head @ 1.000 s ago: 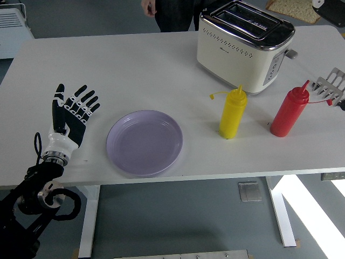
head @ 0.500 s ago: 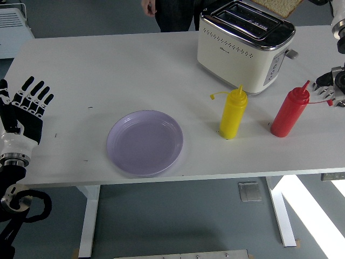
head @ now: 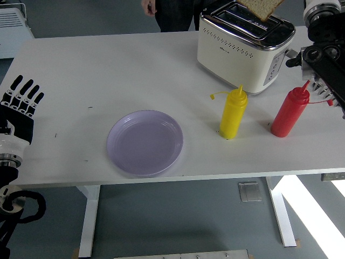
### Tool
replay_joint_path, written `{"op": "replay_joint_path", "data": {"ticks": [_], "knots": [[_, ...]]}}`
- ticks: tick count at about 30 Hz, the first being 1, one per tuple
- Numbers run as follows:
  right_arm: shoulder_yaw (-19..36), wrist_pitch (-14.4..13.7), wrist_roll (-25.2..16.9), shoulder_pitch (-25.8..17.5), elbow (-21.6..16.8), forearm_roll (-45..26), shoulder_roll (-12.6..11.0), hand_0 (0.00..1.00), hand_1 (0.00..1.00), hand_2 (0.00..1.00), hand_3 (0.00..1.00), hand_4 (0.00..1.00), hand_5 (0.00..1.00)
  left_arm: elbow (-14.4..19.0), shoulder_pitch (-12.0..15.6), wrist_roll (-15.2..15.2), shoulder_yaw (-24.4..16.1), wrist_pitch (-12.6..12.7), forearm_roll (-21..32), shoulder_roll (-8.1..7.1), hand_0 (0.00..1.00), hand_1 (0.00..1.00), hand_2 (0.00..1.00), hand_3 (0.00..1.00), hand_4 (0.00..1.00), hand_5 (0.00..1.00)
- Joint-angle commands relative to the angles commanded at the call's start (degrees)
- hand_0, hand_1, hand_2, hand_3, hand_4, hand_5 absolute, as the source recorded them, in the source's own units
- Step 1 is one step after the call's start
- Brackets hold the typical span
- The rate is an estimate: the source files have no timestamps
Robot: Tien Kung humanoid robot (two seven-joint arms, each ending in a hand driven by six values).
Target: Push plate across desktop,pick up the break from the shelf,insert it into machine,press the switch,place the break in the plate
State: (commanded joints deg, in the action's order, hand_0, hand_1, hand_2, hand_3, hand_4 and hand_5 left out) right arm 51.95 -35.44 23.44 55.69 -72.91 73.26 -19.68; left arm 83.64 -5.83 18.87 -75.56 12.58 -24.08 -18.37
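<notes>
head view: left hand [head: 19, 110] flat, fingers spread, empty, at table's [head: 108, 65] left edge; right hand's grip unclear.

left robot hand [head: 19, 108] flat, fingers spread, at table's left edge

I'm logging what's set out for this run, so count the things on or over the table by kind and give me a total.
Toaster: 1
Bread slice: 1
Plate: 1
Squeeze bottles: 2, one yellow, one red
Slotted grey rack: 1
Total: 6
</notes>
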Motion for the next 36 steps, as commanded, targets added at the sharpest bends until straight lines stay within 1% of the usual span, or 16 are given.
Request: {"op": "replay_joint_path", "data": {"ticks": [4,8,14,26,32,36], "knots": [[-0.9,-1.4,2.2,1.6,2.2,0.6,1.6,0.544,0.547,0.538,0.413,0.116,0.002,0.4,0.3,-0.1,-1.2,0.0,-0.1,-0.27,0.838,0.774,0.714,0.75,0.742,0.964],[-1.7,-1.5,4.1,2.8,4.4,1.3,2.7,0.537,0.543,0.543,0.412,0.117,0.002,0.5,0.4,-0.1,-1.7,0.0,-0.1,-0.35,0.838,0.774,0.714,0.749,0.742,0.962],[-2.9,-1.5,6.3,3.4,7.1,2.0,4.0,0.538,0.543,0.548,0.412,0.107,0.002,0.5,0.5,-0.2,-2.2,0.0,0.1,-0.38,0.838,0.775,0.715,0.749,0.742,0.96],[-6.1,-1.5,6.7,5.4,12.8,6.0,6.9,0.537,0.542,0.552,0.414,0.095,0.002,0.9,0.1,-0.2,-2.3,-0.1,0.5,-0.55,0.839,0.776,0.715,0.749,0.744,0.958],[-8.1,-1.5,6.9,6.3,15.6,8.6,7.7,0.534,0.55,0.557,0.42,0.084,0.002,1.2,0.0,-0.2,-2.6,-0.1,0.7,-0.75,0.839,0.776,0.715,0.749,0.744,0.957],[-9.1,-0.8,7.1,6.9,17.3,9.2,8.3,0.534,0.55,0.557,0.42,0.084,0.002,1.5,-0.1,-0.2,-2.8,-0.2,0.9,-0.85,0.839,0.776,0.715,0.749,0.744,0.957]]}}
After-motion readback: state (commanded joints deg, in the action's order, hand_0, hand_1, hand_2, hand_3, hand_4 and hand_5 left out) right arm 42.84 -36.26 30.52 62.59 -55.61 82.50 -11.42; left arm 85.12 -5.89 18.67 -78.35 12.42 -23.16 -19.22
